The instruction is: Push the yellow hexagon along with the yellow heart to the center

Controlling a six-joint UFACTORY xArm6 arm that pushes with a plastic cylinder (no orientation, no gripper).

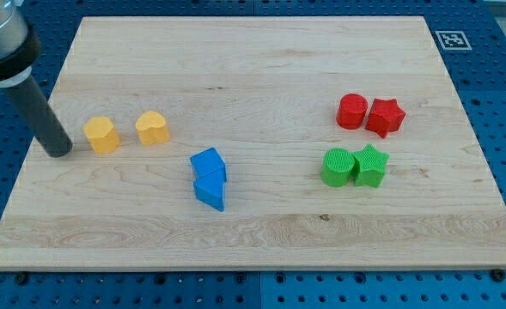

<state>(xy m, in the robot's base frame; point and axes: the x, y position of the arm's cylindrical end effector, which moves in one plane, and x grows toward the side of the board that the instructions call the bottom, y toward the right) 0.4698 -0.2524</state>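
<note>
The yellow hexagon (101, 134) sits at the view's left on the wooden board (261, 51). The yellow heart (152, 128) sits just right of it, a small gap between them. My tip (59, 152) rests on the board just left of the yellow hexagon, close to it but apart from it. The dark rod rises from the tip toward the view's top left.
Two blue blocks (210, 178) lie together below the board's middle. A red cylinder (352, 112) and a red star (385, 118) sit at the right. A green cylinder (338, 166) and a green star (371, 165) sit below them.
</note>
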